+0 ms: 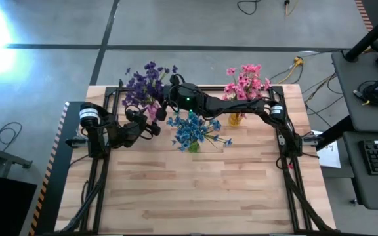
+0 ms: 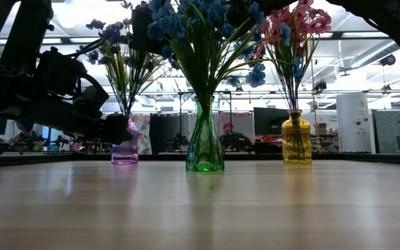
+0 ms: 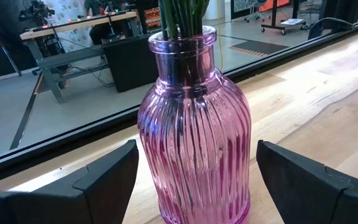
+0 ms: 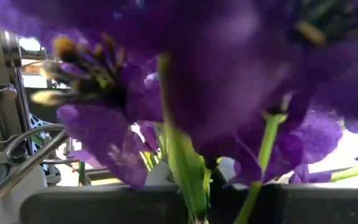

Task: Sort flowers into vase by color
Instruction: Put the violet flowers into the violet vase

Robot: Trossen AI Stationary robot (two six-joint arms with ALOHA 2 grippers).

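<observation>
At upper centre of the table: flowers sorted by colour into three vases.
Purple flowers (image 1: 147, 84) stand in the pink vase (image 3: 194, 134), blue flowers (image 1: 192, 129) in the green vase (image 2: 205, 142), pink flowers (image 1: 246, 82) in the yellow vase (image 2: 296, 141). Right gripper (image 4: 194, 202) is clamped on a purple sprig's green stem; left gripper (image 3: 194, 186) straddles the pink vase, jaws wide.

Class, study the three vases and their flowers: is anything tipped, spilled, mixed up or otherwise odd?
Nothing stands out. The purple vase, green vase and yellow vase all stand upright on the table, holding purple flowers, blue flowers and pink flowers respectively. No stems lie loose.
</observation>
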